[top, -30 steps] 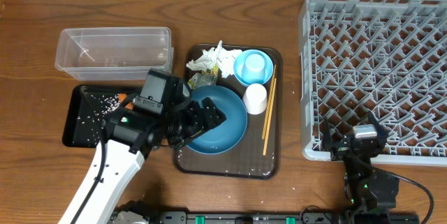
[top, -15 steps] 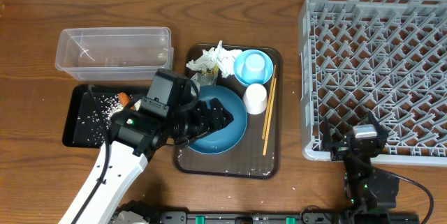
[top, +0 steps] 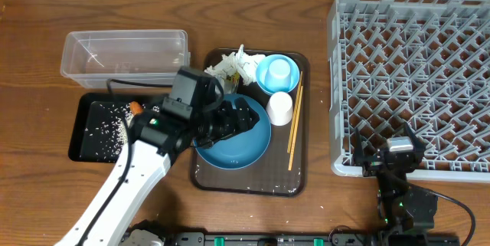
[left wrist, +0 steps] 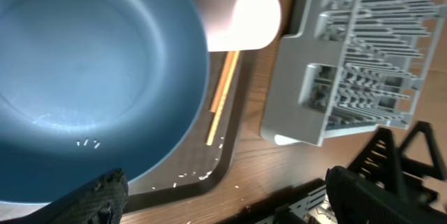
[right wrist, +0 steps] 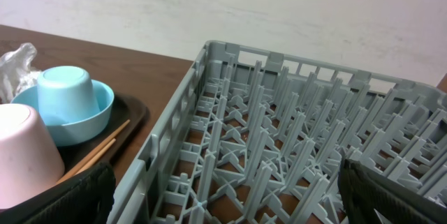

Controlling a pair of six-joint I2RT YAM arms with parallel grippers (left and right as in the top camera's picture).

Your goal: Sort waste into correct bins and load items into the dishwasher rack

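Observation:
My left gripper (top: 242,116) hovers open and empty over the large blue dish (top: 239,145) on the brown serving tray (top: 249,182). In the left wrist view the gripper (left wrist: 230,203) is open, with the dish (left wrist: 91,77), white cup (left wrist: 237,15) and chopsticks (left wrist: 222,98) below it. The white cup (top: 280,108), light-blue bowl (top: 277,73), chopsticks (top: 295,119) and crumpled tissue (top: 233,65) lie on the tray. Rice (top: 107,127) and the carrot (top: 135,107) are in the black tray (top: 80,135). The wrapper is partly hidden. My right gripper (top: 387,158) (right wrist: 227,196) is open at the front edge of the rack (top: 413,77).
The clear tub (top: 126,58) stands behind the black tray and looks nearly empty. A few rice grains lie on the brown tray's front part (left wrist: 202,175). The rack (right wrist: 279,126) fills the right wrist view, with the bowl (right wrist: 70,109) and cup (right wrist: 21,154) to its left.
My left arm has swung right and away from the black tray, carrying its open gripper further over the blue dish. The right arm has not moved.

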